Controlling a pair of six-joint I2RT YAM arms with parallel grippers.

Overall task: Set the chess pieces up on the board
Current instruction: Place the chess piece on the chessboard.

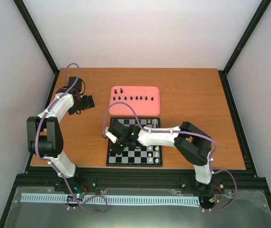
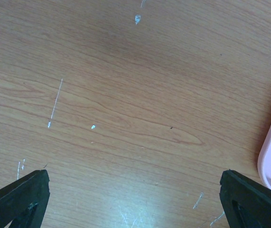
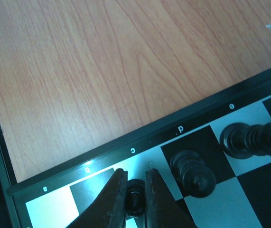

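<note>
Right gripper [image 3: 135, 179] pinches one black chess piece [image 3: 134, 198] on the board [image 1: 134, 164], in its edge row by the c mark. Left gripper [image 2: 135, 190] hangs with fingers spread wide over the table [image 2: 126, 95]. Other chess pieces [image 1: 133, 98] line the pink tray [image 1: 135, 108] behind the board.

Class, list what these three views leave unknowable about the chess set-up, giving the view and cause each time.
- Top view: the board's left squares, covered by the right arm.
- Top view: the black pieces on the pink tray, too small to tell types.
- Right wrist: the gripped piece, mostly hidden between the jaws.
- Left wrist: the tray, cut off at the right edge.
</note>
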